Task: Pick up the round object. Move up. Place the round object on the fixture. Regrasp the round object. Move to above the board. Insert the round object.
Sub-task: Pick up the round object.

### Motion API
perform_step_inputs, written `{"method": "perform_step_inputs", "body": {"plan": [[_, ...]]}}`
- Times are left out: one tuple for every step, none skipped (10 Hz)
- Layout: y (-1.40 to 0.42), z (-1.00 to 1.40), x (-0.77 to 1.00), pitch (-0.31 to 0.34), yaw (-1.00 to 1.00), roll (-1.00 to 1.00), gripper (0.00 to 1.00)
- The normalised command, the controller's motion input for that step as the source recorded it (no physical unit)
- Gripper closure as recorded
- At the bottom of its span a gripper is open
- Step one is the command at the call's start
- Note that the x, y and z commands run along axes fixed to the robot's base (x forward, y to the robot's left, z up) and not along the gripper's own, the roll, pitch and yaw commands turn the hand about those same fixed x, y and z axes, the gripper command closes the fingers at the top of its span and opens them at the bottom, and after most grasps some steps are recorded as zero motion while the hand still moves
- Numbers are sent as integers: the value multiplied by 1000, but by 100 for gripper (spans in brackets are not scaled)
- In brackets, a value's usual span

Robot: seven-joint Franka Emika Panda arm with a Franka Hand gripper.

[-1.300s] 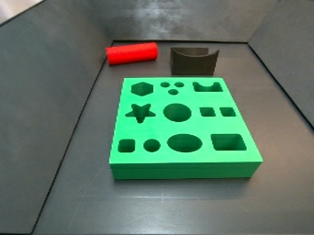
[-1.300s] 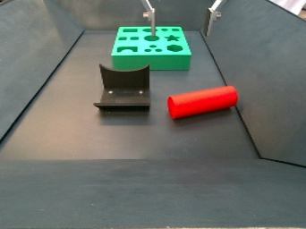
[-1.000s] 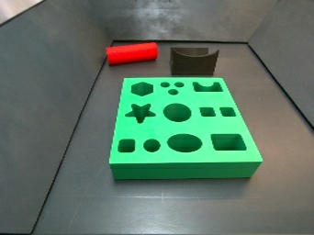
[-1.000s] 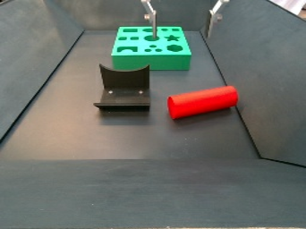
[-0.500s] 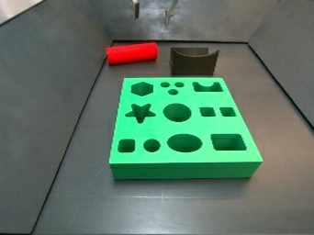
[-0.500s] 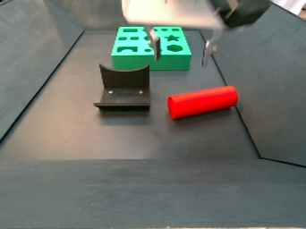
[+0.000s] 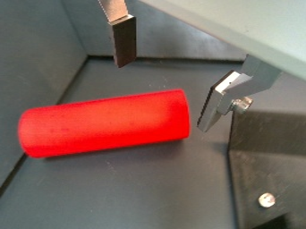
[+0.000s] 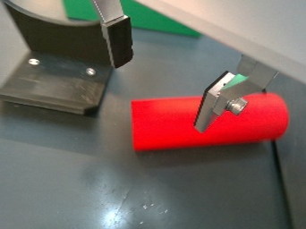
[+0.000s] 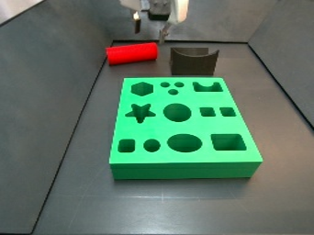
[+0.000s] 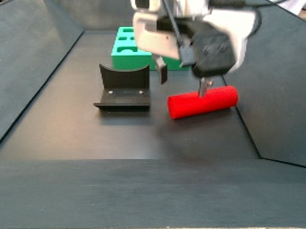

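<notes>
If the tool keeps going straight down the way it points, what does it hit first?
Probably the red peg: the open tool hangs over it, one finger above the peg, the other off its end, so a finger likely lands on it.

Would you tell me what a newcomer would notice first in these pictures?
The red peg lies on the dark floor beside the fixture, with the open gripper hovering just above it. Next comes the bright green board, dotted with cut-out holes, lying apart from both.

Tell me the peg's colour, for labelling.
Bright red round object, clearest in a wrist view, below the open gripper.
</notes>
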Motion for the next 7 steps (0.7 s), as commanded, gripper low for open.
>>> {"method": "perform_step_inputs", "body": {"plan": [[83, -131, 26, -49, -494, -474, 0], [123, -151, 0, -13, -454, -469, 0], [191, -209, 0, 0, -403, -447, 0], [231, -291, 0, 0, -411, -406, 0], [149, -574, 0, 0, -486, -253, 0], [66, -611, 0, 0, -457, -233, 0], [0, -503, 0, 0, -380, -294, 0]]}}
